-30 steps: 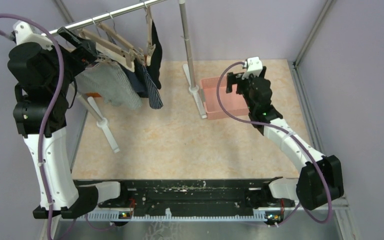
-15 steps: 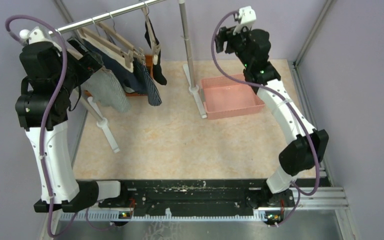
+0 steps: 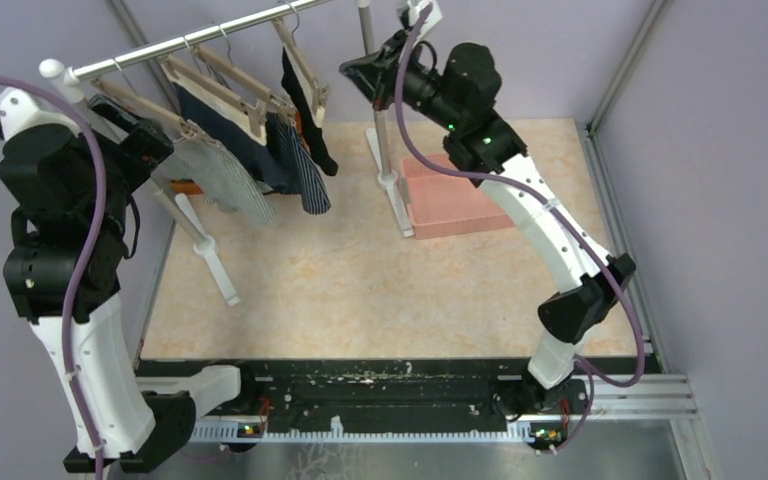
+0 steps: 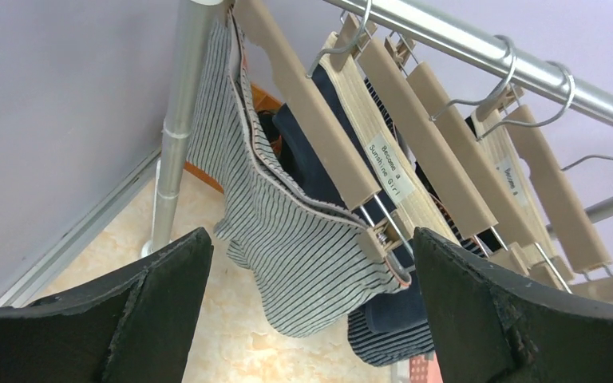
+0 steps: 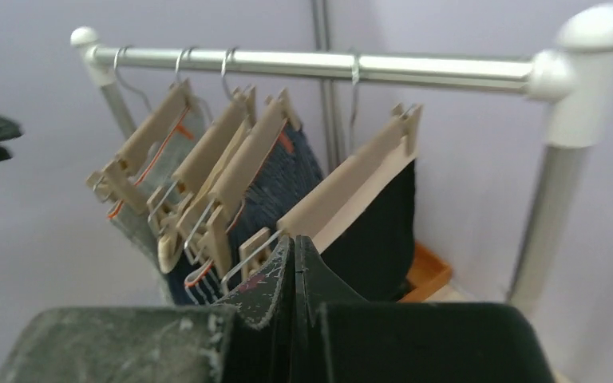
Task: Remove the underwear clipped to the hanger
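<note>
Up at the rail point(image 5: 303, 64), everything is unclipped-in-waiting: the grey striped briefs point(image 4: 287, 239), a navy pair point(image 5: 291, 171) and a black pair point(image 5: 383, 231) all hang from wooden clip hangers point(image 4: 319, 132), none of them off yet.

Left hand point(image 4: 310, 263) is spread wide and holding nothing, framing the striped briefs on the end hanger, with the cloth still ahead of its fingertips. Right hand point(image 5: 295, 263) is clenched tight, fingertips pressed together on nothing I can see, its tip just before the wire clip of the black pair's hanger.

My read: the left is lining up for the grab. To do it well, it wants to close on the doubled cloth just under the clip, not on the wooden bar or the wire, then draw down and away from the rail so the clip lets go cleanly. The right, shut like that, looks suited to pressing a clip lever (a guess, no more).

Trouble spots: the hangers crowd together, fabrics overlapping, so a wide bite could catch the navy pair too. Upright post point(image 3: 382, 140) stands just beside the right arm. Pink bin point(image 3: 460, 200) sits below it on the desk point(image 3: 360, 290), and an orange tray point(image 5: 427, 275) lies behind the rack.
</note>
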### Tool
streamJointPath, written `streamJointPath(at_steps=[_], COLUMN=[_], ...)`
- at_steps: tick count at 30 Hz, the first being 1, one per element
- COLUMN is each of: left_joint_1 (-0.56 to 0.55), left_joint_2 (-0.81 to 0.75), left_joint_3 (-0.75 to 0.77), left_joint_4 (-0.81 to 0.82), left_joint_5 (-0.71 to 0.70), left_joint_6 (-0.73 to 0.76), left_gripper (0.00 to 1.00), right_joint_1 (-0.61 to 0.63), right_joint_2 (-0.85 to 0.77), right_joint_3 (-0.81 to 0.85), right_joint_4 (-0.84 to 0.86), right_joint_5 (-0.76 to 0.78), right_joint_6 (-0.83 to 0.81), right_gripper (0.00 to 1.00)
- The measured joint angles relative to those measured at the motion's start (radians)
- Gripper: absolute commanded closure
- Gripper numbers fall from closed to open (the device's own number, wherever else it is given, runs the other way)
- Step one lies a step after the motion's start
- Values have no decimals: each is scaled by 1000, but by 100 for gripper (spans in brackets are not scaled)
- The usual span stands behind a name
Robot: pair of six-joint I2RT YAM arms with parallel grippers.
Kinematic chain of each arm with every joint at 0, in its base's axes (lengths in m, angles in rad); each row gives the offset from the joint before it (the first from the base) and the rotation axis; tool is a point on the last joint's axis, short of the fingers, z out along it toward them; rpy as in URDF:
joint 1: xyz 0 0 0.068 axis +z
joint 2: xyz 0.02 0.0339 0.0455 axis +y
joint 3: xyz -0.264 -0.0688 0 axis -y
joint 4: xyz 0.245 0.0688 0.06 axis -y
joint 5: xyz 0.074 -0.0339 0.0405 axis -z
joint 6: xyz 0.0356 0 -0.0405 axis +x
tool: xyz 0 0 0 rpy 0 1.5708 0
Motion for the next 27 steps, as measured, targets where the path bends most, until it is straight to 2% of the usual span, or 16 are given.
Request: streamJointPath(at_steps=[9,16,21,27], left_joint_1=[0,0,0,0], left_joint_2=[123,137,135,138], left_joint_3=[-14,-37,-38,-82], left_joint_4=[49,65,93,132], left_joint_5=[31,53,40,28], left_joint_6=[53,69,80,85], left_gripper=[0,0,0,0], right_joint_1=[143,274,269,263], right_joint_2=[128,171,127,74], right_joint_3=[-24,-76,-195,-242], right_joint_4=[1,-50,-51,-49], right_joint_5=[3,67,139,207], right_joint_6=[-45,-132,-161,-198], right_gripper=[100,100,100,100])
